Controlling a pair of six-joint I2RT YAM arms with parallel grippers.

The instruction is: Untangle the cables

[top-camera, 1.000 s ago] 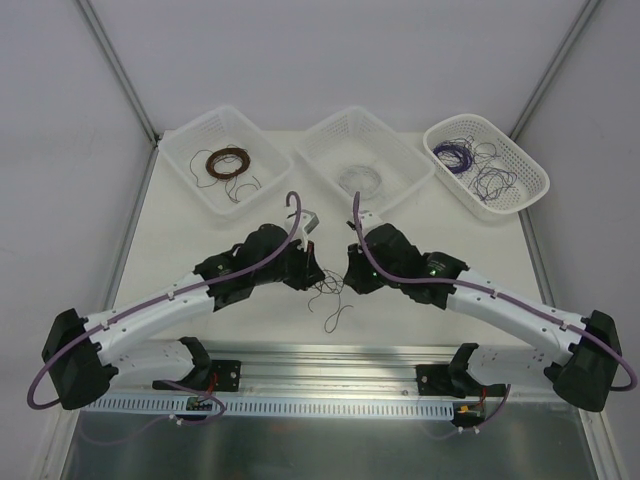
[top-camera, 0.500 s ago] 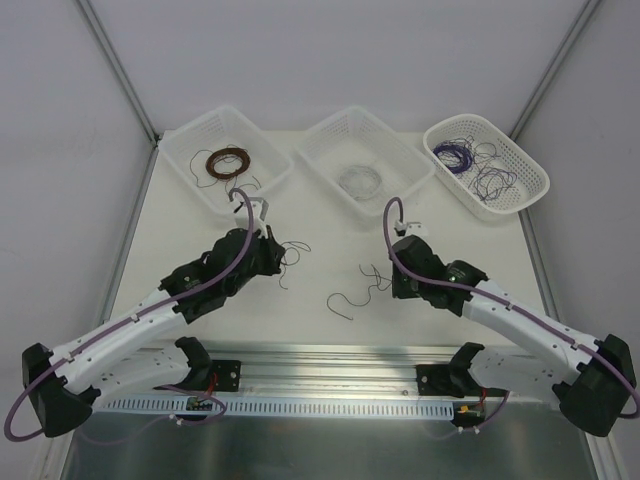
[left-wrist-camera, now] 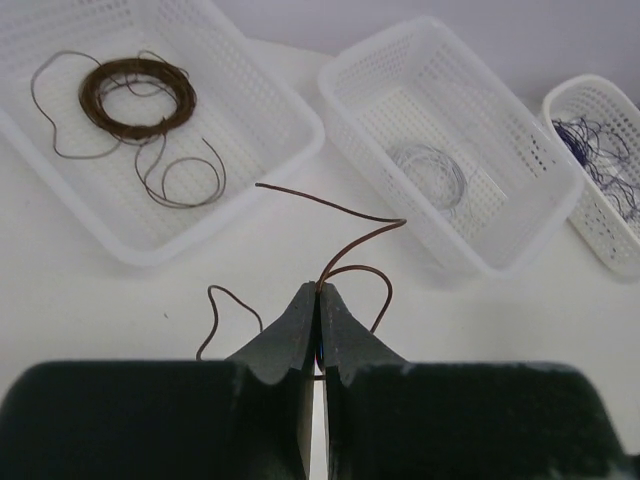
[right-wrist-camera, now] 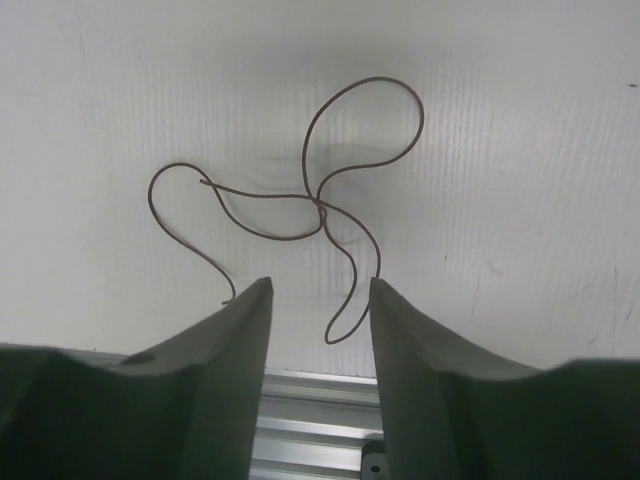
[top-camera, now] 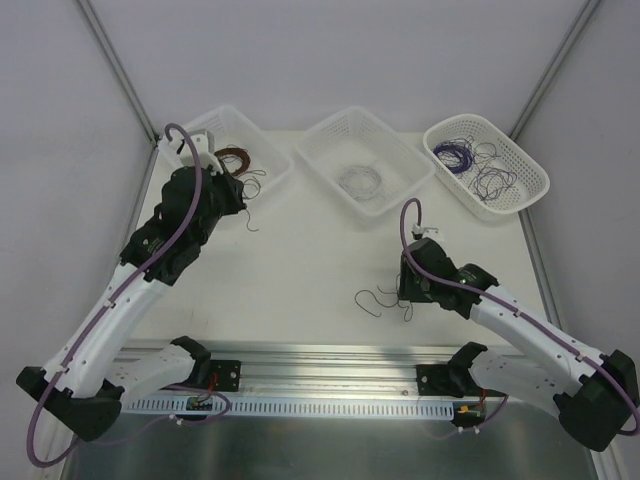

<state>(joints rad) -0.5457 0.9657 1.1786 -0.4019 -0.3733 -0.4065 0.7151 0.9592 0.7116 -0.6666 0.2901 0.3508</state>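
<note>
Because the cables (top-camera: 379, 299) are thin, springy brown wire that looks nearly weightless and keeps its kinks, I judge they will slip from a loose pinch and snag on one another rather than slide, so the best hold is near a free end or on a loop standing proud of the counter (top-camera: 300, 260). One brown strand (left-wrist-camera: 350, 211) is clamped between the fully closed jaws of the left gripper (left-wrist-camera: 318, 292), held in the air just short of the far-left basket (left-wrist-camera: 290, 150) that holds a wound brown coil (left-wrist-camera: 135, 95). A second looped strand (right-wrist-camera: 318, 205) lies flat close to the near edge, right of the middle, crossing itself at several points; whether it is one wire or two I cannot tell. The right gripper (right-wrist-camera: 320, 290) hovers over it, jaws partly apart and empty. No brand, label or writing can be read
</note>
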